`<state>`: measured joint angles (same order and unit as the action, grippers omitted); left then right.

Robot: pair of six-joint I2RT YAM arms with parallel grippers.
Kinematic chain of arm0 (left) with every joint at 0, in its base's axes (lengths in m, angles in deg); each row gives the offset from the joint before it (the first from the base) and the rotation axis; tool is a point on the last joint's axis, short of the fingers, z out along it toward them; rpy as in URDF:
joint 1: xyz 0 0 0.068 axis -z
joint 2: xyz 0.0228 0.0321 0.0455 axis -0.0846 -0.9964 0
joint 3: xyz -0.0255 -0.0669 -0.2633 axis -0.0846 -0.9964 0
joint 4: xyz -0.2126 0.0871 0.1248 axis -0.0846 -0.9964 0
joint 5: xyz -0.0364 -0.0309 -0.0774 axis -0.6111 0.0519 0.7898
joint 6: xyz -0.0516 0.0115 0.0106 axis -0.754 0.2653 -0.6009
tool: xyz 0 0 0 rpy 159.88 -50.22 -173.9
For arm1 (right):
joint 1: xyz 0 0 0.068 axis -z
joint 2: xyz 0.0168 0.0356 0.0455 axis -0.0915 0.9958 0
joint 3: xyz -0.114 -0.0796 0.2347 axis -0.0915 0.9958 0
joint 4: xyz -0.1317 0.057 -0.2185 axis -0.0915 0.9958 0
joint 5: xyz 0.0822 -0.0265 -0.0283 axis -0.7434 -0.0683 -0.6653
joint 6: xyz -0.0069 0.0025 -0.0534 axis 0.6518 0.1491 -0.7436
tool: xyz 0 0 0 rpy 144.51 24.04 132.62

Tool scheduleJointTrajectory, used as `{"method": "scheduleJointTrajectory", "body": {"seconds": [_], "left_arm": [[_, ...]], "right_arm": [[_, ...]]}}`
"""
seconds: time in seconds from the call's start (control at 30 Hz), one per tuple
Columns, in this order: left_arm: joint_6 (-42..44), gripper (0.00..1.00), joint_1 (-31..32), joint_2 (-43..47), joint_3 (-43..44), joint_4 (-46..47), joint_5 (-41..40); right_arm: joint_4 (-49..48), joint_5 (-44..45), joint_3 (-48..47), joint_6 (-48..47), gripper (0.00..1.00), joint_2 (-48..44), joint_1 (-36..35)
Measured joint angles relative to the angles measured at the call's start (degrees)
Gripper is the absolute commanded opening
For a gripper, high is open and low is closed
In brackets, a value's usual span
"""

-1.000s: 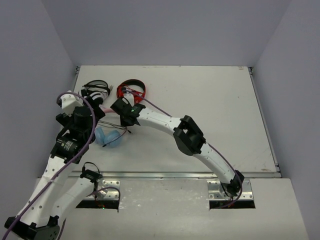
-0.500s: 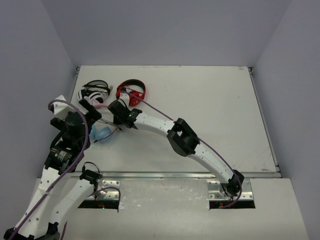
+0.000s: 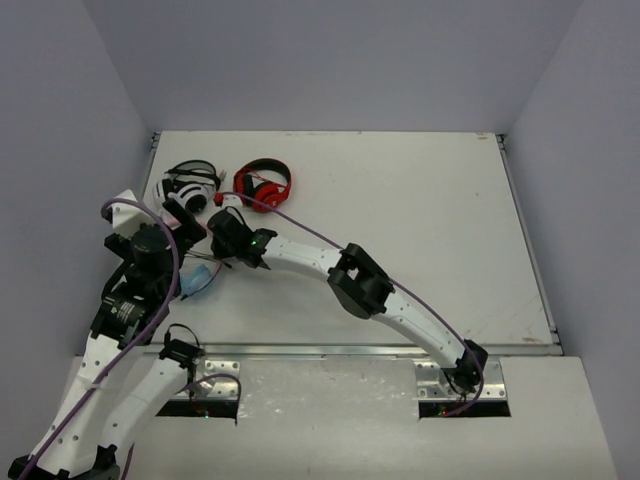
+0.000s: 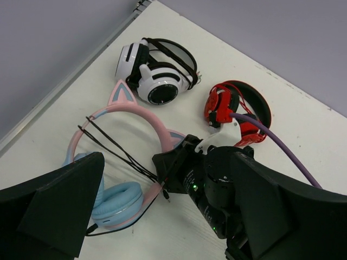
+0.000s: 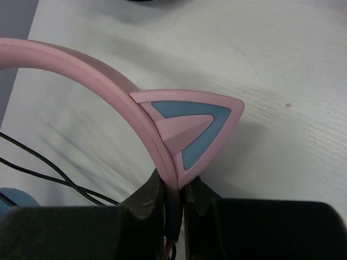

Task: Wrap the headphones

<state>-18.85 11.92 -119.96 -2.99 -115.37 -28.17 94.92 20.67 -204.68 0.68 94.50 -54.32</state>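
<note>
Dragged leftward by the right claw (image 5: 172,197) pinching their pink headband (image 5: 81,70), the headphones (image 4: 116,199) now lie just beside the white-and-black headphones (image 4: 157,76), beneath the wide-spread left claw (image 4: 168,203), their cable (image 4: 108,142) apparently not fully wrapped.

White table (image 3: 420,200) holds pink headphones (image 4: 116,201), red-and-black headphones (image 4: 219,105), white-and-black headphones (image 4: 157,86).
</note>
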Motion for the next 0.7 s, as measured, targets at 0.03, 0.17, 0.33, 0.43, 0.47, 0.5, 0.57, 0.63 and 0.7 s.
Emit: {"method": "scheduleJointTrajectory", "body": {"seconds": [0.03, 0.17, 0.33, 0.43, 0.47, 0.5, 0.57, 0.63, 0.7], "left_arm": [[0.1, 1.0, 0.0, 0.0, 0.0, 0.1, 0.1], [0.3, 1.0, -0.1, 0.0, 0.0, 0.1, 0.6], [0.5, 1.0, -0.7, -0.3, -0.1, 0.4, 1.3], [0.7, 1.0, -0.7, -0.3, -0.1, 0.5, 1.5], [0.7, 1.0, -0.7, -0.3, -0.1, 0.5, 1.5], [0.7, 1.0, -0.7, -0.3, -0.1, 0.6, 1.5], [0.9, 1.0, -0.7, -0.3, -0.2, 0.9, 1.6], [1.1, 1.0, -0.7, -0.3, -0.3, 1.0, 1.7], [1.3, 1.0, -0.7, -0.3, -0.4, 1.1, 1.8]], "right_arm": [[0.0, -0.5, 0.0, -0.7, 0.12, 0.0, -0.1], [-0.1, -1.7, 0.1, -2.0, 0.15, 0.0, -0.2], [-0.5, -2.2, 0.1, -1.7, 0.23, 0.0, -0.2], [-0.6, -2.1, 0.1, -0.4, 0.27, 0.0, -0.2], [-0.5, -2.2, 0.1, 0.1, 0.27, 0.0, -0.2], [-0.5, -2.1, 0.1, 0.6, 0.26, 0.0, -0.2], [-0.5, -2.1, 0.1, 1.7, 0.26, 0.0, -0.2], [-0.5, -2.1, 0.3, 3.3, 0.36, 0.0, -0.2], [-0.9, -2.2, 0.5, 5.4, 0.42, 0.0, -0.2]]}}
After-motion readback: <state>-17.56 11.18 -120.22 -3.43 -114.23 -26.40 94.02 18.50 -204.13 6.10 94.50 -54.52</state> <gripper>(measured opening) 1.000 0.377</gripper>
